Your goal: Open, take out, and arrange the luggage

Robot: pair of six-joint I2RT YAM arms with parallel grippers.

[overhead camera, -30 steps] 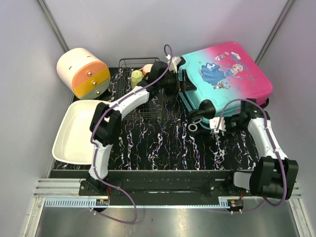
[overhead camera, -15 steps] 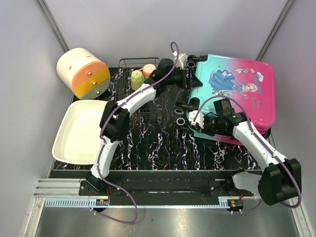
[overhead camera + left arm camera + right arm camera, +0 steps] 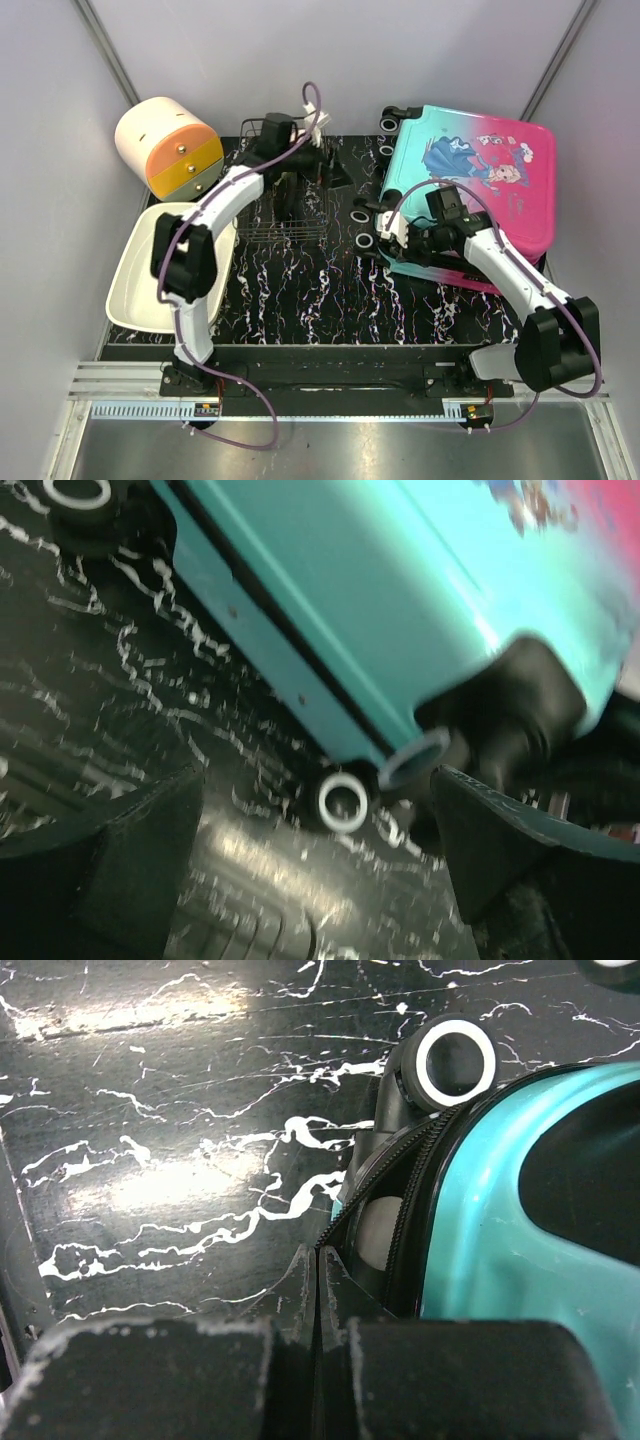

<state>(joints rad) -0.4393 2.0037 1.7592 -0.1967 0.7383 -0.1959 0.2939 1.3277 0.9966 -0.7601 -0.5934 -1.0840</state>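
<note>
The luggage (image 3: pixel 480 185), a pink-to-teal hard-shell suitcase with a cartoon girl on its lid, lies at the right back of the table, its wheels (image 3: pixel 362 216) pointing left. My right gripper (image 3: pixel 392 248) is shut, its tips (image 3: pixel 318 1258) at the black zipper along the luggage's (image 3: pixel 480 1260) near left edge. The shell gapes slightly there and something pale (image 3: pixel 378 1230) shows inside. My left gripper (image 3: pixel 335 168) hangs open above the table just left of the luggage (image 3: pixel 400 600), nothing between its fingers (image 3: pixel 110 870), a wheel (image 3: pixel 343 800) in sight ahead.
A white-and-orange round drawer box (image 3: pixel 168 148) stands at the back left. A wire rack (image 3: pixel 290 228) lies under my left arm, and a white tray (image 3: pixel 150 270) sits at the left edge. Grey walls close in on both sides.
The luggage has swung round and shifted, its wheels now facing left. My left gripper drew back left off the luggage and opened wider. The right arm followed along the near left edge, still shut.
</note>
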